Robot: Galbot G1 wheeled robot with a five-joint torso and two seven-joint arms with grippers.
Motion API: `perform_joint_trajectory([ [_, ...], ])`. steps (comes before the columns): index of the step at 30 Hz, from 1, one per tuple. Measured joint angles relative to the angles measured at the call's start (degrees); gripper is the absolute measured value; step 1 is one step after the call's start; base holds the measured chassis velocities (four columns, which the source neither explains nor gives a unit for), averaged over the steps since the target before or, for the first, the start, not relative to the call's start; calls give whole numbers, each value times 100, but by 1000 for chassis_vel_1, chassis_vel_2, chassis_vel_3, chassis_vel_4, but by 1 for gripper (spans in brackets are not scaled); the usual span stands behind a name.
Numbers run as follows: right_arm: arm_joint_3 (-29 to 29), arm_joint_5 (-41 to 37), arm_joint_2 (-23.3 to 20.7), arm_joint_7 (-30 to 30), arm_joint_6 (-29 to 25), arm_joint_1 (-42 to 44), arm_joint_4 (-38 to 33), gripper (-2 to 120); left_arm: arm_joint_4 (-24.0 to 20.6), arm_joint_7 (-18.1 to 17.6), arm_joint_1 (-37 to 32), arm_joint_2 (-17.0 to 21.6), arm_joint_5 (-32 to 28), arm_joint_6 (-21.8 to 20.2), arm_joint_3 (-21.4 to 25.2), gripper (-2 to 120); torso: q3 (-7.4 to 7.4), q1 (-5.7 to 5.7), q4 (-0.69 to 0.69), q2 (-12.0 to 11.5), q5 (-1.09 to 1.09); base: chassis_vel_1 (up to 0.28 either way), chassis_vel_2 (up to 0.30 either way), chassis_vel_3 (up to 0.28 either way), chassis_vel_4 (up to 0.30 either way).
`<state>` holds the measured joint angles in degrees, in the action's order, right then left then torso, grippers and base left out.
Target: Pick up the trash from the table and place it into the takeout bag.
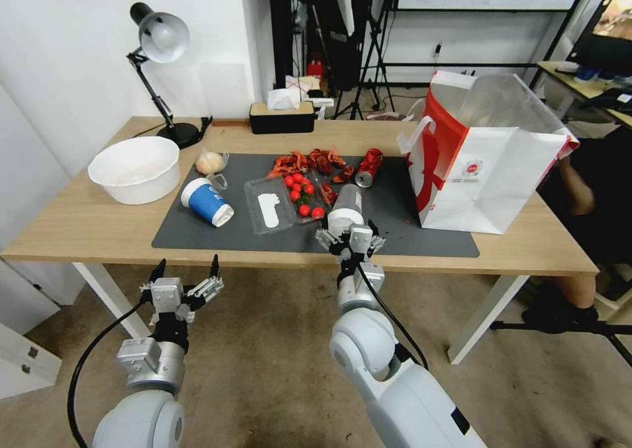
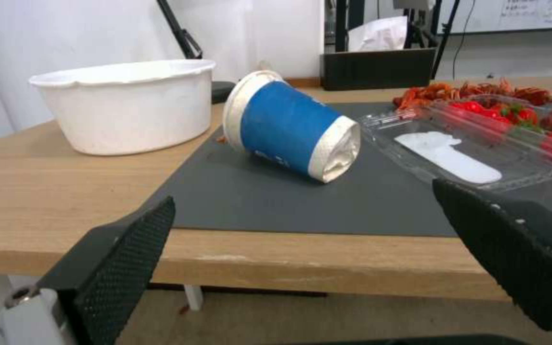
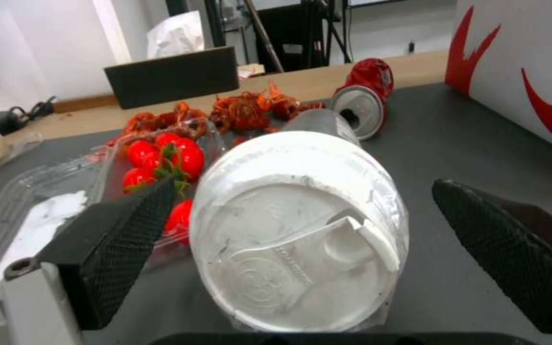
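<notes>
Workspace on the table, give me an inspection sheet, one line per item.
Surface: wooden table with a dark grey mat; a few crumbs near the bag.
Job's things: grey cup lying on its side, lid toward the robot; blue cup tipped over; white bowl upright; crushed red can; small clear bag; takeout bag standing open.
Clutter: open clear box of tomatoes, crayfish shells, black tissue box, desk lamp.
Grippers: right gripper open at the grey cup's lid; left gripper open, short of the table edge.
Cables: black cable along the right arm.
Surroundings: tripods, whiteboard.
</notes>
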<state>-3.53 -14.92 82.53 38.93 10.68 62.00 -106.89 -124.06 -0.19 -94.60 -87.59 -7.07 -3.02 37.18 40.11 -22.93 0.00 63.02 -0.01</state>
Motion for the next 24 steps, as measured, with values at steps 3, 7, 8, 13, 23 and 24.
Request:
perform_joint_trajectory([
  [3,0,5,20,49,56,-27,41,100,14,-2,-4,0,0,22,1,100,0,0,0,0,0,0,0,0,0],
  [7,1,2,31,83,104,-59,78,100,25,-4,-5,2,0,33,1,100,0,1,0,0,0,0,0,0,0],
  [8,2,-1,35,91,114,-73,92,100,28,-4,-5,3,1,35,1,100,0,1,0,0,1,0,0,0,0],
  [13,5,-56,90,141,151,-186,224,100,41,-4,-7,5,2,51,-2,100,0,1,0,0,1,0,0,0,0],
  [23,13,-210,122,219,257,-218,272,75,49,-5,-4,9,2,72,2,100,-1,2,0,0,0,0,0,0,0],
  [24,13,-210,122,219,257,-218,272,75,49,-5,-4,9,2,72,2,100,-1,2,0,0,0,0,0,0,0],
])
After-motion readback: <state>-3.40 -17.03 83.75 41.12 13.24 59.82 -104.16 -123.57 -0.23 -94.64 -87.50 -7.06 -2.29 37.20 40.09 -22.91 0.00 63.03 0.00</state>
